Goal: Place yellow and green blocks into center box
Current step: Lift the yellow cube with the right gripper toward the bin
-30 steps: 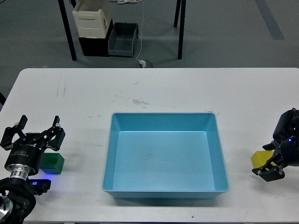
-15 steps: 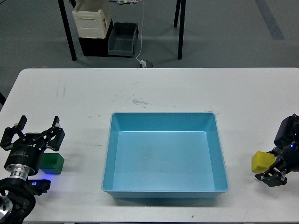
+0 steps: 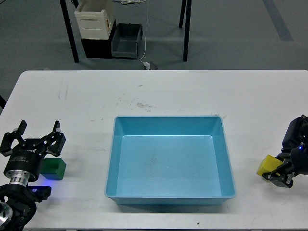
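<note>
The blue box (image 3: 170, 195) sits open and empty in the middle of the white table. The green block (image 3: 54, 169) lies on the table at the left. My left gripper (image 3: 33, 139) is just above and behind it, with its fingers spread wide and empty. The yellow block (image 3: 266, 165) is at the right edge, slightly tilted. My right gripper (image 3: 280, 176) is right against its right side. Its dark fingers touch the block, but I cannot tell them apart or see whether they clamp it.
The table's front edge is close to both grippers. Beyond the far edge are black table legs (image 3: 70, 33), a cream crate (image 3: 95, 20) and a grey bin (image 3: 127, 41) on the floor.
My right gripper has shifted slightly lower and then left at the yellow block, which moved a little left and tilted. My left gripper sank slightly; the green block has not moved.
</note>
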Robot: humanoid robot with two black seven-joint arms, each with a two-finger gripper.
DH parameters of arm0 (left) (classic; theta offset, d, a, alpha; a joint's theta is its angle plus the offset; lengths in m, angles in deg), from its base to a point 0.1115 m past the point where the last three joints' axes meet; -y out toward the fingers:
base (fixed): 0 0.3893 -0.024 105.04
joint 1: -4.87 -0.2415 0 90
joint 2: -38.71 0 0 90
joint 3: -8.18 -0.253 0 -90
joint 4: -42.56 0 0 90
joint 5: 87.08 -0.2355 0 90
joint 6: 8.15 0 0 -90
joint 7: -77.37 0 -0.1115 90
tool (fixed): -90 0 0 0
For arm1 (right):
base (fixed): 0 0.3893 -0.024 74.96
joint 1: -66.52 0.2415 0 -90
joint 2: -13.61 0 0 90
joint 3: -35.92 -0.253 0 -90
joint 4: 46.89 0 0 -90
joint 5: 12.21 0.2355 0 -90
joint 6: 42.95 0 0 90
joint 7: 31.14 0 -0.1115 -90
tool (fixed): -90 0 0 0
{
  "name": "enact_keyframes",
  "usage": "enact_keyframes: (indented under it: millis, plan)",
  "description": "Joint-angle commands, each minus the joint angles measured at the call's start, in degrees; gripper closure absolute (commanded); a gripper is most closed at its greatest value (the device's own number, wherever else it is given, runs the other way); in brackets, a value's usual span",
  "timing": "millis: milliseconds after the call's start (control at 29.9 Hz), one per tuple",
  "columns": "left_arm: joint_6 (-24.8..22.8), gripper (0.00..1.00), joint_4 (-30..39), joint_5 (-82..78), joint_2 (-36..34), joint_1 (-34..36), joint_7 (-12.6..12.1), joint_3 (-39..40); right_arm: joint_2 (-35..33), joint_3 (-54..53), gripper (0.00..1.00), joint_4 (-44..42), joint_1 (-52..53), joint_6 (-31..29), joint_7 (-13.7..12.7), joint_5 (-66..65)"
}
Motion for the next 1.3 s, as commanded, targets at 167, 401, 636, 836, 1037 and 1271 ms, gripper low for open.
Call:
enact_keyframes:
  millis: [167, 401, 636, 836, 1037, 1271]
  plan:
    - [0.0, 0.0, 0.03, 0.0, 0.0, 0.0, 0.0, 0.01, -2.84, -0.64, 0.92, -0.97, 8.97, 0.44, -0.01, 0.0]
    - [0.09, 0.0, 0.03, 0.0, -0.09, 0.08, 0.0, 0.01, -3.21, -0.73, 0.94, -0.44, 22.15, 0.44, -0.01, 0.11]
    - [0.0, 0.0, 0.03, 0.0, -0.09, 0.08, -0.09, 0.19, 3.28, 0.32, 0.93, 0.61, 30.68, -0.17, -0.01, 7.4]
    - [0.0, 0.0, 0.03, 0.0, -0.09, 0.08, -0.09, 0.27, 13.3, 6.37, 0.93, 1.14, 36.13, -0.35, -0.01, 9.51]
    - [0.0, 0.0, 0.03, 0.0, 0.0, 0.08, 0.0, 0.27, 23.85, 10.51, 0.93, 0.53, 37.81, -0.44, -0.01, 11.18]
    - [0.0, 0.0, 0.03, 0.08, 0.0, 0.08, 0.09, 0.54, 33.7, 13.33, 0.92, -4.03, 35.88, -2.37, -0.01, 11.44]
